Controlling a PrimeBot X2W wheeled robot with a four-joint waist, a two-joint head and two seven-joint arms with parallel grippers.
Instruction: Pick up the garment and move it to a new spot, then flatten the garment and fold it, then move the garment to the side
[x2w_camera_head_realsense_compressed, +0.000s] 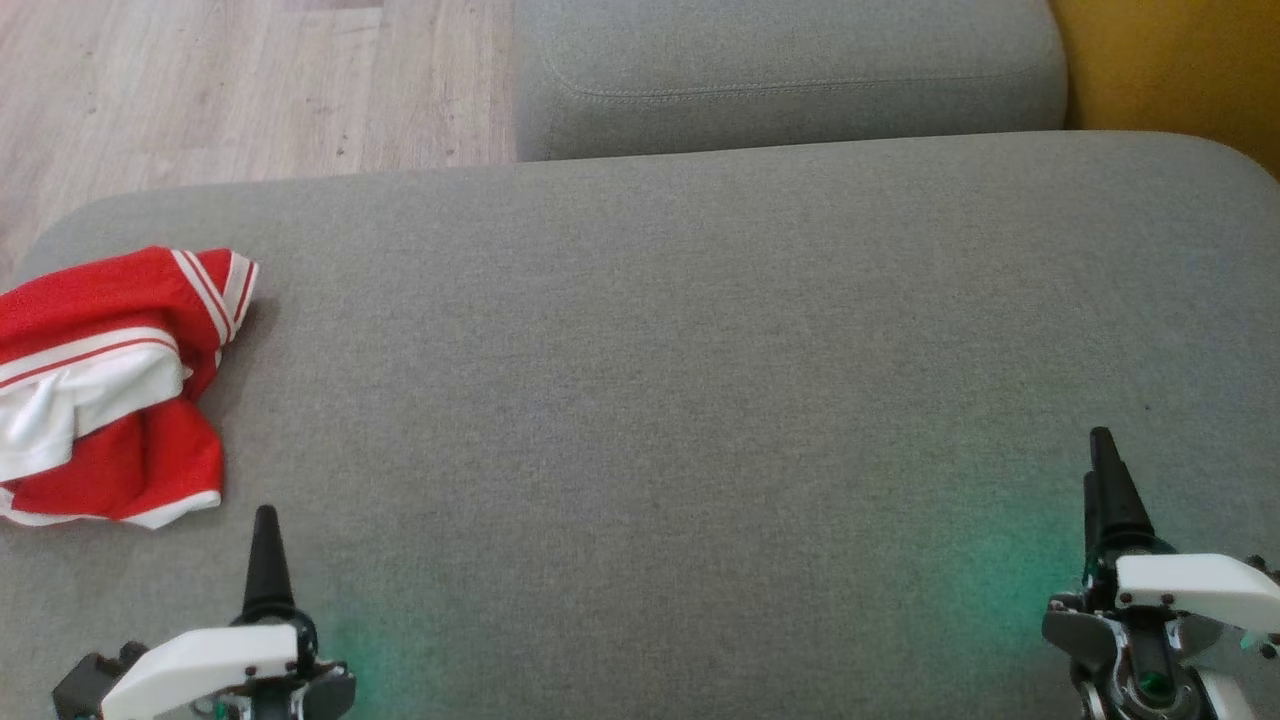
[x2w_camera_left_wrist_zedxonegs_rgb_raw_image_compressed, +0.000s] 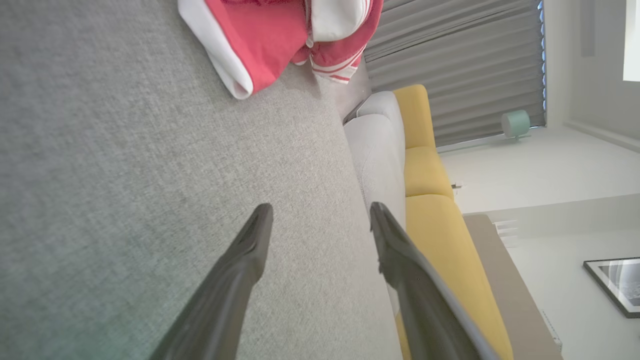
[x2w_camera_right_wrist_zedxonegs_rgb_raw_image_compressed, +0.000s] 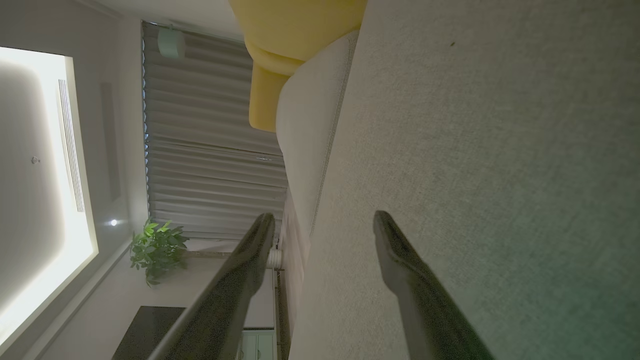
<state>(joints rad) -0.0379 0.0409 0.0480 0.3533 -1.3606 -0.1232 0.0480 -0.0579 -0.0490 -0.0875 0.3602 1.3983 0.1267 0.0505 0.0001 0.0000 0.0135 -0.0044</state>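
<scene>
Looking down from the head, found the garment (x2w_camera_head_realsense_compressed: 110, 400) bunched at the far left end of the grey cushion (x2w_camera_head_realsense_compressed: 640, 350), partly cut off by the picture's left edge. Red cloth with a white panel across the middle, white bands and thin stripes along the hems; lay loosely heaped over itself, not flat. Rested on the cushion, touched by neither hand.

Saw the left hand (x2w_camera_head_realsense_compressed: 267, 525) low at the left, near the garment's lower hem but apart from it, fingers pointing up the view. From its wrist, saw the left hand (x2w_camera_left_wrist_zedxonegs_rgb_raw_image_compressed: 320, 210) with fingers spread wide and nothing between them, over bare cushion, the garment (x2w_camera_left_wrist_zedxonegs_rgb_raw_image_compressed: 270, 40) at the top of that view.

Saw the right hand (x2w_camera_head_realsense_compressed: 1100, 450) low at the right, well apart from the garment. From its wrist, saw the right hand (x2w_camera_right_wrist_zedxonegs_rgb_raw_image_compressed: 325, 217) likewise spread and holding nothing, above the cushion's edge.

Noted a green glow (x2w_camera_head_realsense_compressed: 1000, 570) on the cushion near the right hand. Beyond the cushion, made out a second grey cushion (x2w_camera_head_realsense_compressed: 780, 70), a wooden floor (x2w_camera_head_realsense_compressed: 200, 90) and a yellow seat (x2w_camera_head_realsense_compressed: 1170, 70). Also caught a curtain (x2w_camera_right_wrist_zedxonegs_rgb_raw_image_compressed: 210, 150), a plant (x2w_camera_right_wrist_zedxonegs_rgb_raw_image_compressed: 157, 245) and a framed picture (x2w_camera_left_wrist_zedxonegs_rgb_raw_image_compressed: 615, 285).
</scene>
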